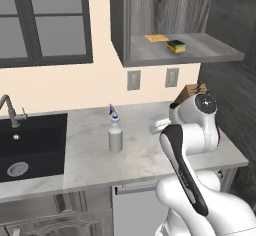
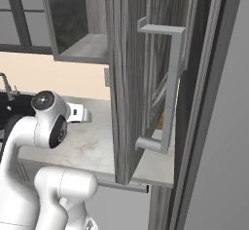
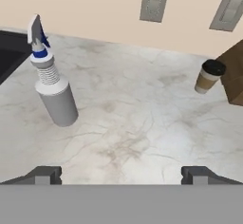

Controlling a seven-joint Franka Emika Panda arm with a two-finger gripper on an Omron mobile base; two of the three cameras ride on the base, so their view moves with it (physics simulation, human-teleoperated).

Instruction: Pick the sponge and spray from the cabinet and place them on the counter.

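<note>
The spray (image 1: 115,132) stands upright on the counter (image 1: 85,160), just right of the sink; in the hand view the spray (image 3: 53,90) is at the left. The sponge (image 1: 176,46), yellow with a green top, lies on the shelf of the open cabinet (image 1: 118,25). My gripper (image 1: 153,127) hovers low over the counter to the right of the spray, apart from it. In the hand view the gripper (image 3: 121,175) is open, its fingertips (image 3: 43,174) wide apart with only bare counter (image 3: 137,123) between them.
A flat yellow cloth (image 1: 156,38) lies on the shelf behind the sponge. A paper coffee cup (image 3: 209,76) and a brown knife block (image 3: 235,71) stand by the wall on the right. The black sink (image 1: 30,145) is on the left. The open cabinet door (image 2: 141,78) hangs close on the right.
</note>
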